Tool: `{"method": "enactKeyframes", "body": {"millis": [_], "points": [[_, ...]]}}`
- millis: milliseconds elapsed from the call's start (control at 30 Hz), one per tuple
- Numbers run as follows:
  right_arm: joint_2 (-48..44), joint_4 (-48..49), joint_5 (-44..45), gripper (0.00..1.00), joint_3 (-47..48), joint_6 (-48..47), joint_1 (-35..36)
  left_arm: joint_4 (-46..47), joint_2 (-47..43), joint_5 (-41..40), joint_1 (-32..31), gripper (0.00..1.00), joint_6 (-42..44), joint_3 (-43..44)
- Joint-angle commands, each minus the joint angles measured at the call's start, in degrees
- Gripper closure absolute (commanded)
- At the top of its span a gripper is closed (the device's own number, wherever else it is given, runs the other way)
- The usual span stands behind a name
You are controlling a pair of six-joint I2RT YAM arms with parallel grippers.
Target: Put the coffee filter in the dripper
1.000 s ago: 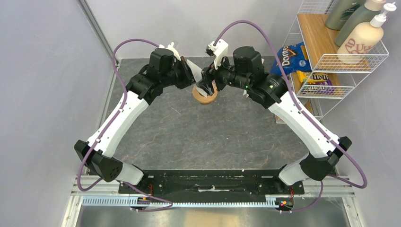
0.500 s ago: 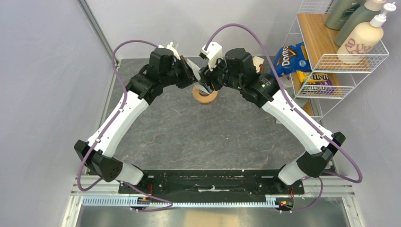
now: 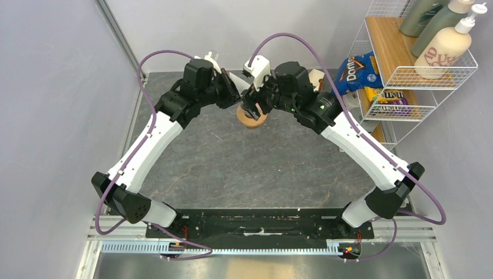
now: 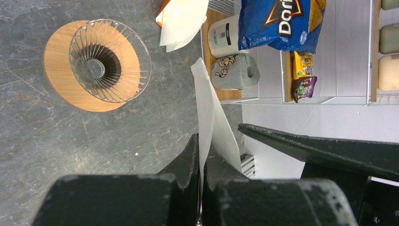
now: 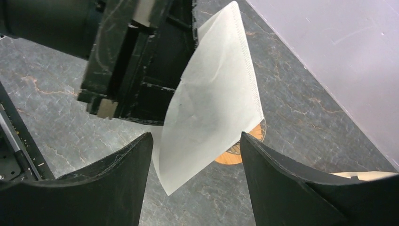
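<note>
The dripper [image 3: 252,119], clear glass with an orange-tan wooden collar, stands on the grey table at the far middle; it also shows in the left wrist view [image 4: 106,59] and partly behind the filter in the right wrist view [image 5: 237,153]. My left gripper [image 4: 201,141] is shut on the coffee filter [image 4: 209,115], a white paper cone held in the air above and beside the dripper. In the right wrist view the filter [image 5: 211,103] hangs between the fingers of my open right gripper [image 5: 195,141], which face it from the other side.
A wire rack [image 3: 407,75] at the right holds bottles, a Doritos bag [image 3: 356,70] and candy. A stack of spare white filters [image 4: 181,21] lies near the rack. A grey wall stands behind the table.
My right gripper has moved down a little and now has its open fingers on either side of the held filter. The left arm has stayed still.
</note>
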Motion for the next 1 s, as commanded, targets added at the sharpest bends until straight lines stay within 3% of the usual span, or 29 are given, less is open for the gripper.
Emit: {"method": "enactKeyframes", "body": {"millis": [0, 200, 400, 700, 867, 967], "points": [[-2.37, 0.75, -1.56, 0.25, -0.69, -1.64, 0.60, 2.16, 0.47, 0.63, 0.48, 0.98, -2.52, 1.13], [-1.67, 2.21, 5.12, 0.34, -0.41, -2.21, 0.75, 2.68, 0.17, 1.25, 0.48, 0.98, -2.60, 0.70], [-2.05, 6.11, 14.62, 0.54, -0.83, -0.71, 0.78, 2.68, -0.49, 0.68, 0.44, 0.98, -1.32, -0.22], [-1.31, 6.75, 14.57, 0.59, -1.00, -0.71, 0.78, 2.77, -0.51, 0.11, 0.46, 0.98, -0.85, -0.55], [-1.23, 6.54, 13.54, 1.00, -0.62, -0.52, 0.78, 3.10, -1.10, 0.19, 0.38, 0.97, 0.33, -1.19], [-1.63, 6.37, 13.03, 1.00, -1.07, -0.51, 0.78, 3.29, -1.52, -0.02, 0.37, 0.93, 1.79, -1.60]]}}
